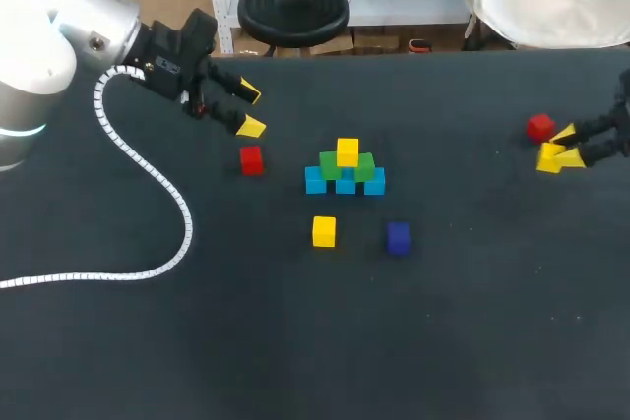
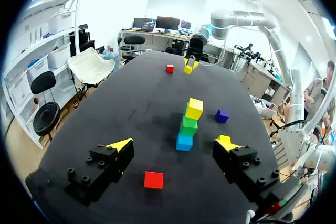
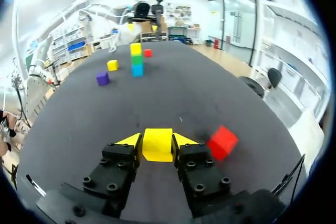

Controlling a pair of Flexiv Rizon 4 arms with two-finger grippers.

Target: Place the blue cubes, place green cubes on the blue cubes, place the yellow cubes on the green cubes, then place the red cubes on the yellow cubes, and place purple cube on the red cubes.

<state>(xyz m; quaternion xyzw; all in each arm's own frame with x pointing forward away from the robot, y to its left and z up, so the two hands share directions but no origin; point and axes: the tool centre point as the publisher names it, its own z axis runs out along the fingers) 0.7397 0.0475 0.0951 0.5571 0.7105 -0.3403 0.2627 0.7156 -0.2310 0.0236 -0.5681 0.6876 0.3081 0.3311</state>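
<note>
A pyramid stands mid-table: three blue cubes in a row, two green cubes on them and one yellow cube on top. A loose yellow cube and a purple cube lie in front of it. To its left lies a red cube, which is on the table between and just ahead of the open fingers of my left gripper; the gripper hangs above it. At the far right my right gripper is shut on another yellow cube, with a second red cube right beside it.
The white cable of my left arm loops over the table's left part. The dark tabletop stretches wide in front of the cubes.
</note>
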